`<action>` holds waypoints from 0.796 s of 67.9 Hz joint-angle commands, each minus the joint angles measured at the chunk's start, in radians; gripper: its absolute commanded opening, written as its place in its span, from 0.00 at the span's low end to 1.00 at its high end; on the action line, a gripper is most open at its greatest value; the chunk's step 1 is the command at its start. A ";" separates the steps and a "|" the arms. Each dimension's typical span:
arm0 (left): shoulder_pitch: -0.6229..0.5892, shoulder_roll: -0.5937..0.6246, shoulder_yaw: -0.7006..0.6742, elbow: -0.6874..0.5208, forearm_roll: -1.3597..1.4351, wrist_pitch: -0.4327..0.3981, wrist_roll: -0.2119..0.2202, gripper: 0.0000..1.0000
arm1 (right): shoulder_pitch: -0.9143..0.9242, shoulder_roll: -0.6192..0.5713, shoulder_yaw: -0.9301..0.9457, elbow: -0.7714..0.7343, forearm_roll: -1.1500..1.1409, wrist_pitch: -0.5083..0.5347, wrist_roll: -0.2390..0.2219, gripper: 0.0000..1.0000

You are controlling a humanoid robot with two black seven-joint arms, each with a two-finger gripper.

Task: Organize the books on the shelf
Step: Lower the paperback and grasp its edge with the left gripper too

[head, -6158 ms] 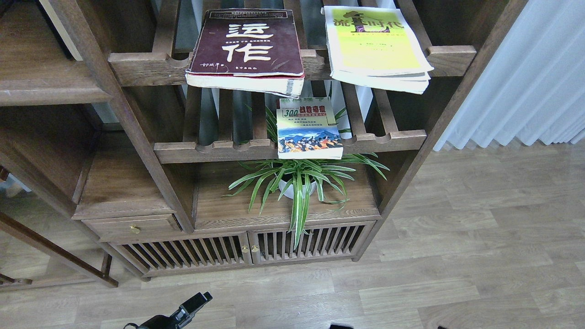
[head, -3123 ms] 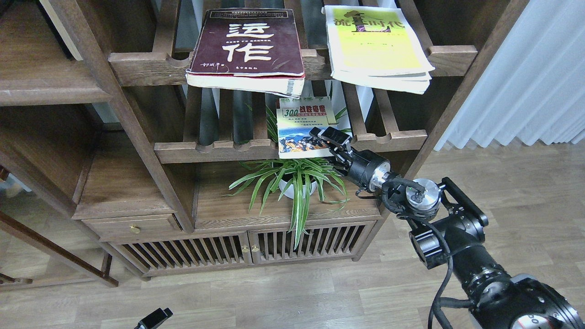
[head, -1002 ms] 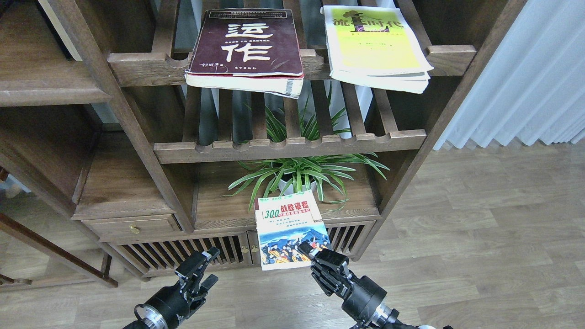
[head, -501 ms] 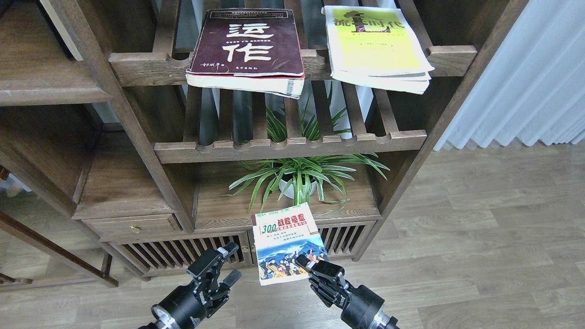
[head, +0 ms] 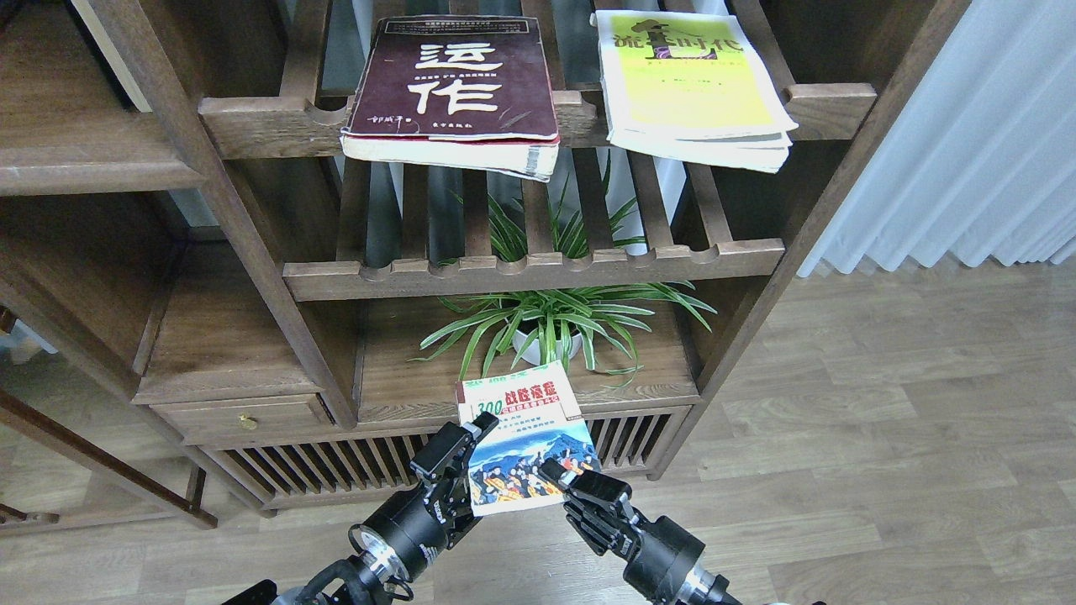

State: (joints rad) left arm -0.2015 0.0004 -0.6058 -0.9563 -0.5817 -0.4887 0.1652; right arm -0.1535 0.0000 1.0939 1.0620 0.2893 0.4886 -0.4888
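Small book (head: 523,441): "300" cover, blue crowd picture; lower centre of frame, held in the air in front of the cabinet doors (head: 353,470), cover facing up.
Right gripper (head: 561,482): closed on small book's lower right corner.
Left gripper (head: 458,449): at small book's left edge, one finger over the cover; fingers parted around the edge, firm grip cannot be told.
Maroon book (head: 458,84): flat on upper slatted rack (head: 269,122), top centre, front edge overhanging.
Yellow-green book (head: 693,88): same rack, top right, well apart from maroon book.
Shelf (head: 76,160): solid brown board, upper left.
Plant (head: 546,323): potted, under lower rack, centre.
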 commanded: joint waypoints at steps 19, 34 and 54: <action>-0.041 0.000 -0.008 0.051 0.020 0.000 -0.006 1.00 | -0.001 0.000 -0.002 0.036 0.002 0.000 0.000 0.04; -0.047 0.000 0.000 0.048 0.017 0.000 -0.007 0.72 | -0.003 0.000 -0.003 0.038 0.001 0.000 0.000 0.04; -0.056 0.000 0.000 0.047 0.016 0.000 -0.007 0.08 | -0.003 0.000 -0.005 0.036 0.001 0.000 0.000 0.04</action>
State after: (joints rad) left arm -0.2554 -0.0001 -0.6060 -0.9098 -0.5654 -0.4888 0.1578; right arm -0.1565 -0.0001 1.0909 1.0997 0.2903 0.4886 -0.4884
